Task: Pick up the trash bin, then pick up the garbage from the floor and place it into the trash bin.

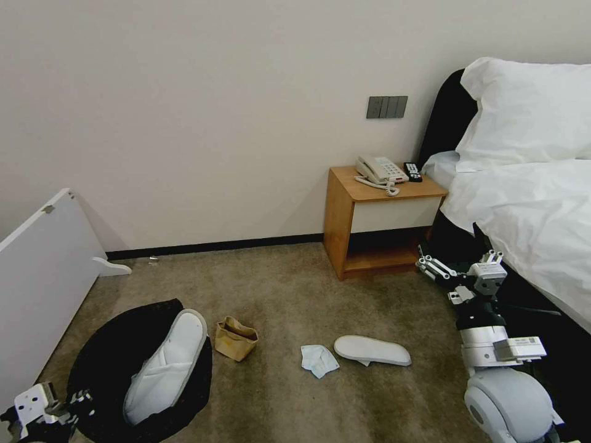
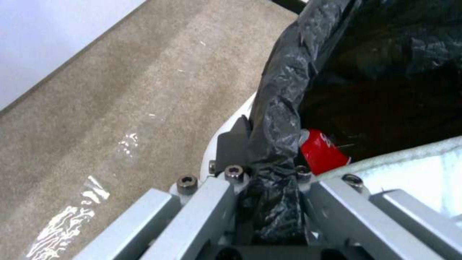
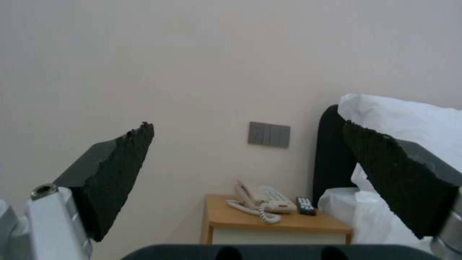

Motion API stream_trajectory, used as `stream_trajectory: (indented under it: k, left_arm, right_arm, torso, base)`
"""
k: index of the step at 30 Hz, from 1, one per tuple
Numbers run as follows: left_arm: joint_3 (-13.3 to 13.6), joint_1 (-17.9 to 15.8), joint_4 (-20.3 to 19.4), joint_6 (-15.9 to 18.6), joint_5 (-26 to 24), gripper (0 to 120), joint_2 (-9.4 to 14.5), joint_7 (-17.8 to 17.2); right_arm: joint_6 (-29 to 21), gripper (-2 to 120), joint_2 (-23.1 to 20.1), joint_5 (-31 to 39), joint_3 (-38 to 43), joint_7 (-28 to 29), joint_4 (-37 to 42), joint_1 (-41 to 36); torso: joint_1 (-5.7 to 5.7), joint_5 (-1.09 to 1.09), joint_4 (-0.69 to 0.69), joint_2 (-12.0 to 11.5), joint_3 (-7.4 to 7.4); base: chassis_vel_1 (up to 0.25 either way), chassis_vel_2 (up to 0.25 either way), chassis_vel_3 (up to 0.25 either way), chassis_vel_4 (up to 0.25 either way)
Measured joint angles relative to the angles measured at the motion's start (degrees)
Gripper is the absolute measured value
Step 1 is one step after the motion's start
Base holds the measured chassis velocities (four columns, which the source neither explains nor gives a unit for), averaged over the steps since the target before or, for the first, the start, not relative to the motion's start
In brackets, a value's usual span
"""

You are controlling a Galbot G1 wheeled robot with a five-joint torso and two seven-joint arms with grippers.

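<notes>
The left gripper (image 2: 272, 180) is clamped on the trash bin (image 1: 117, 351) rim; the right gripper (image 3: 245, 173) hangs spread wide, raised; better approach the floor slipper (image 1: 372, 349) squarely from above.

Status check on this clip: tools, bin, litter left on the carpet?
Left tool shut on trash bin rim, slipper and red can inside. Right tool open, raised beside bed. Paper bag, tissue, second slipper on floor.

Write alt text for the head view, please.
The left gripper holds the trash bin by its rim, one white slipper inside. On the carpet lie a paper bag, tissue and second slipper; the right gripper hangs open near the bed.
</notes>
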Motion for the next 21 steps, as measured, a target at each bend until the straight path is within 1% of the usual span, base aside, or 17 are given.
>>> stream_trajectory:
  k: [21]
  left_arm:
    - [-0.4,0.0,0.2,0.0,0.1,2,0.1,0.0]
  right_arm:
    - [0.2,100,-0.2,-0.1,-0.7,-0.4,-1.2,0.4]
  torso:
    - [0.0,0.0,0.0,0.0,0.0]
  base:
    - [0.0,0.0,0.0,0.0]
